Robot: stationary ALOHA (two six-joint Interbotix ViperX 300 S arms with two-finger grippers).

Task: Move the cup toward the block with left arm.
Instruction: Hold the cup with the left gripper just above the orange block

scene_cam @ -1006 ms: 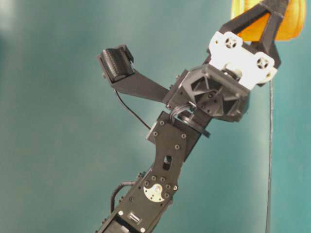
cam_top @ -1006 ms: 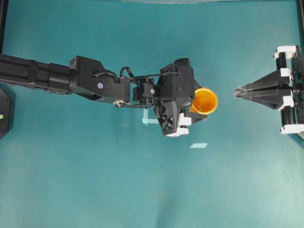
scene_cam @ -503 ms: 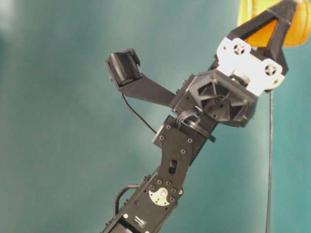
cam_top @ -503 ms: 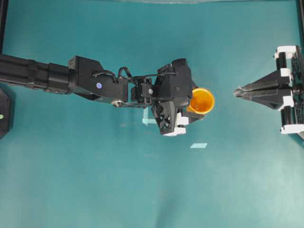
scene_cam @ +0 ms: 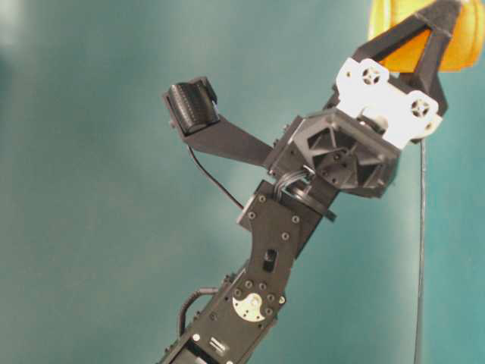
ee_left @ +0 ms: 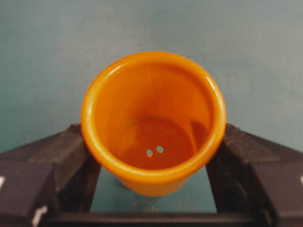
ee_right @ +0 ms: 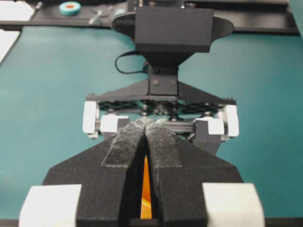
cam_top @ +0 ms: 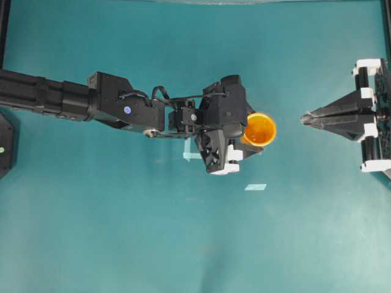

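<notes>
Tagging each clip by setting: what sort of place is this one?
Most likely a lab tabletop rig for robot manipulation: two black robot arms, the left arm and the right arm, face each other over a plain teal mat marked with pale tape, with one orange cup as prop.

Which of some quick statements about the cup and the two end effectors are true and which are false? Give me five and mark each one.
1. The cup sits between the fingers of the left end effector. True.
2. The cup lies on its side. False: it stands upright with its mouth facing up.
3. The right end effector has its jaws shut. True.
4. The right end effector touches the cup. False: a stretch of bare table separates them.
5. Something is inside the cup. False: the left wrist view shows its bottom bare, apart from two small pale spots.
</notes>
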